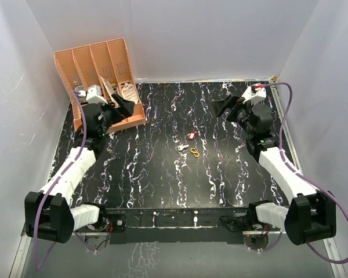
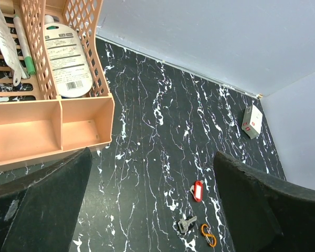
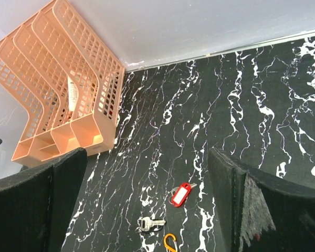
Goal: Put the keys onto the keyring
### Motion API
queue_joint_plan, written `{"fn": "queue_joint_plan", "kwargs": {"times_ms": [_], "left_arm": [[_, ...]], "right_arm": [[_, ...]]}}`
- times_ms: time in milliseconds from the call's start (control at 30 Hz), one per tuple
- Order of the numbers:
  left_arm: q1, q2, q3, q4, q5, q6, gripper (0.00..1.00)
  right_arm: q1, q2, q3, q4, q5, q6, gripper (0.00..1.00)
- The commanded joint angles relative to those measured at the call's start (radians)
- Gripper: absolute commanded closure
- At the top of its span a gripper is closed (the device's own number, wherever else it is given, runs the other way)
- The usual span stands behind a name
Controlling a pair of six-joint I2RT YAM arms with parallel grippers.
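The red-headed key [image 1: 191,135] lies mid-table; it also shows in the left wrist view [image 2: 198,191] and in the right wrist view [image 3: 181,194]. The silvery key [image 1: 182,147] lies just near-left of it, also seen in both wrist views [image 2: 187,224] [image 3: 150,224]. The gold-yellow keyring [image 1: 194,152] lies beside the silvery key, apart from both keys [image 2: 209,235] [image 3: 170,242]. My left gripper [image 1: 123,106] is open and empty at the far left by the organizer. My right gripper [image 1: 226,106] is open and empty at the far right. Both are well away from the keys.
A peach mesh file organizer [image 1: 98,78] with a few small goods stands at the far left corner [image 2: 52,113] [image 3: 63,100]. A white rectangular box with a red mark [image 2: 251,121] lies near the far right wall. Grey walls enclose the black marbled table [image 1: 162,179].
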Motion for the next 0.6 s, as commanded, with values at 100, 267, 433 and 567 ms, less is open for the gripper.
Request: {"fn": "queue_joint_plan", "kwargs": {"times_ms": [100,267,433,567], "left_arm": [[0.0,-0.093,0.009,-0.029,-0.024,-0.01,0.01],[-0.001,-0.127,-0.004,-0.028,0.01,0.012,0.01],[-0.001,-0.091,0.037,-0.068,0.06,0.049,0.01],[-0.004,-0.03,0.061,-0.071,0.193,0.059,0.04]], "right_arm": [[0.003,0.067,0.114,-0.012,-0.013,0.038,0.02],[0.003,0.113,0.14,-0.038,-0.018,0.036,0.02],[0.004,0.152,0.173,-0.08,0.018,0.036,0.02],[0.025,0.186,0.23,-0.212,0.082,-0.021,0.02]]}}
